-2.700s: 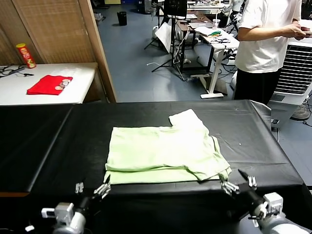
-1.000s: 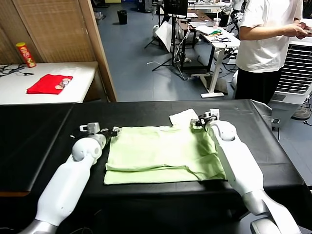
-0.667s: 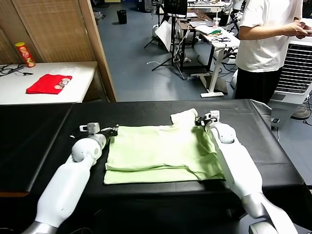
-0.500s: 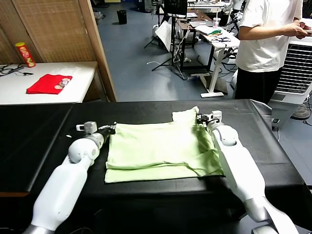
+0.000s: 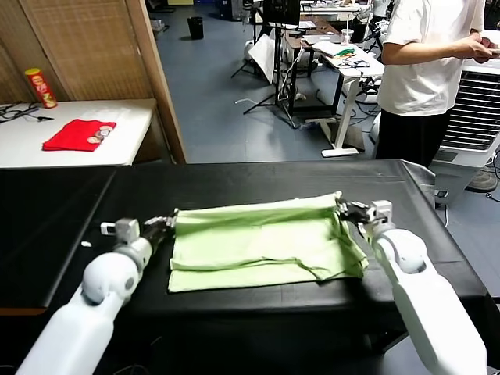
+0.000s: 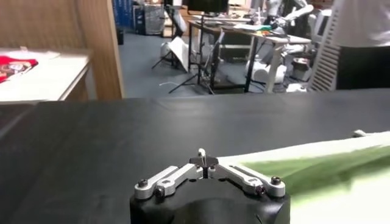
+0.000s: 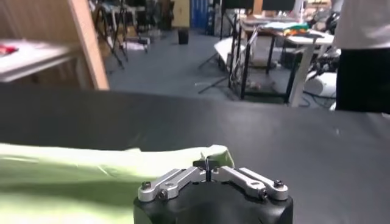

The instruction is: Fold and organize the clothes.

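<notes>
Both hands are pinched shut on the far edge of the shirt (image 5: 262, 242): the left hand (image 5: 166, 222) grips its far left corner and the right hand (image 5: 345, 209) grips its far right corner, each with the fingers closed tight on thin fabric. In the wrist views the cloth runs right up to each hand's closed tips. The shirt lies on the black counter (image 5: 234, 181), mostly flat, its far edge stretched into a straight line between the two hands.

Judging by how it lies, the folding is under way but not finished. The near edge already shows a doubled layer, and the right side is bunched and wrinkled. What seems left is to carry the held edge toward the robot over the rest, release it, then make any cross fold and tidy the shape.
</notes>
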You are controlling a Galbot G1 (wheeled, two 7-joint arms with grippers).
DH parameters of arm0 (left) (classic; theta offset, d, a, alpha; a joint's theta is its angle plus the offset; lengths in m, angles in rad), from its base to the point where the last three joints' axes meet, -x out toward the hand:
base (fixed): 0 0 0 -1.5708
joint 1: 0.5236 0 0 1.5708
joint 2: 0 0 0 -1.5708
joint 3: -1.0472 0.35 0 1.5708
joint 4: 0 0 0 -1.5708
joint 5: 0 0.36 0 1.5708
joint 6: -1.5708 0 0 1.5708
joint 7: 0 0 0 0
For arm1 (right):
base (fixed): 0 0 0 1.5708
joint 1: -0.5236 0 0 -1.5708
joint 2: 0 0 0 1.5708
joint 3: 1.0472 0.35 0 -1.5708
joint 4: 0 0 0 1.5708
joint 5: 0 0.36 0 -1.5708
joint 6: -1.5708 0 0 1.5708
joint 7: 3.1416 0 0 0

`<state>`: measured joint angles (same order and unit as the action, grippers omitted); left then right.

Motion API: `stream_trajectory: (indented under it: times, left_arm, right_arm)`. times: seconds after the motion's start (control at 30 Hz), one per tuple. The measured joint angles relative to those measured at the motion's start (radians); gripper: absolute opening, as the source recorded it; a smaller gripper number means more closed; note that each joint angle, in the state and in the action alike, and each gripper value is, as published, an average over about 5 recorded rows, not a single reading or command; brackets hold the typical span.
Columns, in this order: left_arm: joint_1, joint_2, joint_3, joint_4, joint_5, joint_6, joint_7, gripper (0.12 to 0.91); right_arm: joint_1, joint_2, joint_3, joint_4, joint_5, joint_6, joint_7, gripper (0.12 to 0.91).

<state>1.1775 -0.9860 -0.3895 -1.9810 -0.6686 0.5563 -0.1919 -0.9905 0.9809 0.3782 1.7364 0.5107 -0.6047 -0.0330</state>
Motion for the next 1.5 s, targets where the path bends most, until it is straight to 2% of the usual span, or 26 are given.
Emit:
stream_trajectory:
  times: [0.2,0.6,0.67,0.73,0.83,0.97,1.1,1.2,1.27,1.5]
  left_arm:
    - [0.112,0.000,-0.028,-0.099,0.048,0.008,-0.015,0.129]
    - [0.255,-0.014,-0.053,-0.174,0.147,0.024,-0.019,0.129]
    - [0.268,-0.017,-0.051,-0.178,0.159,0.036,-0.019,0.129]
    - [0.279,-0.023,-0.049,-0.181,0.173,0.051,-0.019,0.132]
    - [0.295,-0.029,-0.049,-0.188,0.190,0.070,-0.018,0.205]
    - [0.309,-0.028,-0.062,-0.202,0.190,0.085,-0.019,0.423]
    - [0.295,-0.032,-0.085,-0.203,0.151,0.076,-0.023,0.641]
    - [0.259,-0.046,-0.094,-0.182,0.105,0.055,-0.029,0.760]
    - [0.224,-0.057,-0.091,-0.158,0.077,0.044,-0.030,0.788]
    - [0.111,-0.090,-0.058,-0.049,0.023,0.039,-0.022,0.798]
  right_arm:
    - [-0.052,-0.036,0.008,0.064,0.005,-0.059,0.025,0.122]
    - [-0.100,-0.052,0.012,0.112,0.015,-0.078,0.013,0.122]
    - [-0.112,-0.056,0.019,0.125,0.029,-0.083,0.007,0.138]
    - [-0.126,-0.061,0.028,0.141,0.044,-0.092,0.005,0.205]
    - [-0.151,-0.071,0.051,0.175,0.066,-0.109,0.005,0.362]
    - [-0.173,-0.073,0.095,0.216,0.084,-0.108,0.012,0.563]
    - [-0.155,-0.051,0.121,0.208,0.060,-0.046,0.043,0.744]
    - [-0.114,-0.021,0.116,0.164,0.016,0.004,0.046,0.791]
    - [-0.077,0.003,0.101,0.120,-0.012,0.017,0.041,0.796]
    - [0.044,0.084,0.019,-0.025,-0.065,0.003,0.029,0.798]
